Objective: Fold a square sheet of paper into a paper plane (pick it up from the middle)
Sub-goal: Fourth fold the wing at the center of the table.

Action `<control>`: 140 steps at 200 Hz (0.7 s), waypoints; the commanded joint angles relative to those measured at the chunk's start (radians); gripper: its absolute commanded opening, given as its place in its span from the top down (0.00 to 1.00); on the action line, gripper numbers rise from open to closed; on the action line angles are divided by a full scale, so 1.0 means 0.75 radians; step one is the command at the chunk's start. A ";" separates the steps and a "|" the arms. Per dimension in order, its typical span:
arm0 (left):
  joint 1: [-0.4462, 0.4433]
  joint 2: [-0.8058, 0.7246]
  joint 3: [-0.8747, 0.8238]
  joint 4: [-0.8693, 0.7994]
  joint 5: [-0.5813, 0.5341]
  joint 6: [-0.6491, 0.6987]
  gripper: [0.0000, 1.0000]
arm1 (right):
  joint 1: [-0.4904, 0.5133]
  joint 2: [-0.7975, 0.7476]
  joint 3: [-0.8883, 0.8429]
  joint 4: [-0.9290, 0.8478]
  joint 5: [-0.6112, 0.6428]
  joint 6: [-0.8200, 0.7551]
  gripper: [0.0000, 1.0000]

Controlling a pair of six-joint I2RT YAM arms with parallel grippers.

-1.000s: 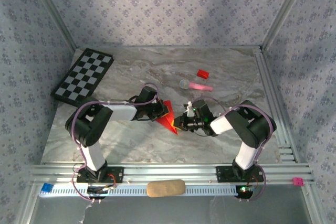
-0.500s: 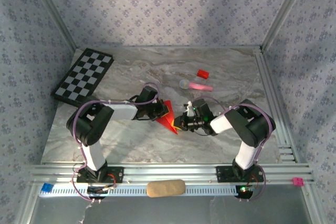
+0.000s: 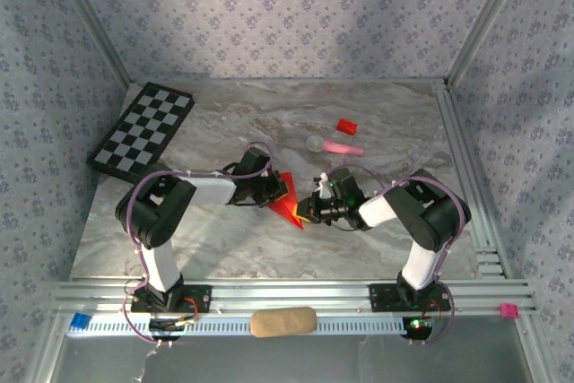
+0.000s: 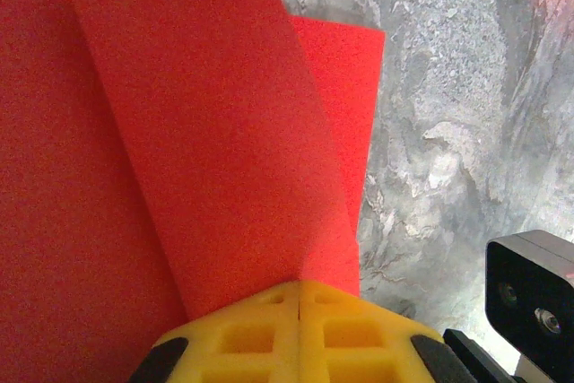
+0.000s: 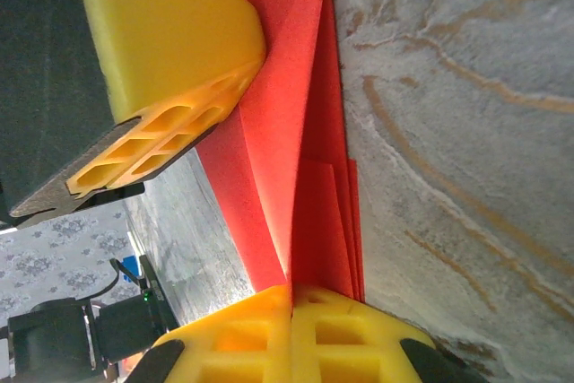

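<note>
The left claw (image 4: 299,288) is clenched on the paper plane (image 4: 206,132). The right claw (image 5: 291,293) grasps its opposite side.

Top view: the red paper (image 3: 289,205) is partly covered by the left tool (image 3: 276,193) and the right tool (image 3: 310,211), and its folds and outline are too small to read there. Left wrist view: the paper runs off the top and left edges, and the yellow fingers (image 4: 269,311) are cut off by the bottom edge. Right wrist view: the paper is cut at the top edge, that tool's own fingers (image 5: 341,307) at the bottom edge, and the pinched end is hidden between them.
</note>
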 commanded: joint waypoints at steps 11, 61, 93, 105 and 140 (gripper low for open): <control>0.010 0.042 0.025 -0.067 -0.038 0.016 0.93 | 0.006 0.049 0.005 -0.151 0.081 0.006 0.99; 0.011 0.059 0.014 -0.084 -0.043 0.014 0.94 | 0.024 -0.057 0.044 -0.344 0.104 -0.076 0.87; 0.012 0.057 0.008 -0.089 -0.047 0.015 0.94 | 0.035 -0.094 0.050 -0.425 0.109 -0.107 0.82; 0.012 0.057 0.011 -0.090 -0.048 0.016 0.94 | 0.042 -0.109 0.056 -0.460 0.114 -0.122 0.80; 0.012 0.055 0.013 -0.092 -0.048 0.018 0.95 | 0.061 -0.143 0.090 -0.598 0.135 -0.183 0.79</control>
